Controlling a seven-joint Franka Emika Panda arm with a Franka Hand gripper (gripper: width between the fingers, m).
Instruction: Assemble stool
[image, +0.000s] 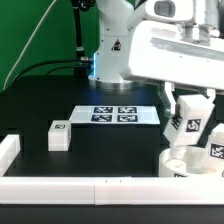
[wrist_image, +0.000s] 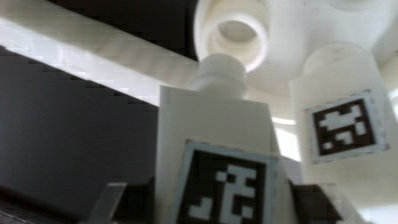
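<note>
My gripper is shut on a white block leg with a black-and-white tag and holds it tilted above the round white seat at the exterior view's right. In the wrist view the held leg sits between my fingers, its peg end close to a round hole in the seat. A second tagged leg stands in the seat beside it; it also shows in the exterior view. A third leg lies loose at the exterior view's left.
The marker board lies on the black table behind the middle. Long white border bars run along the front and the left. The arm's base stands at the back.
</note>
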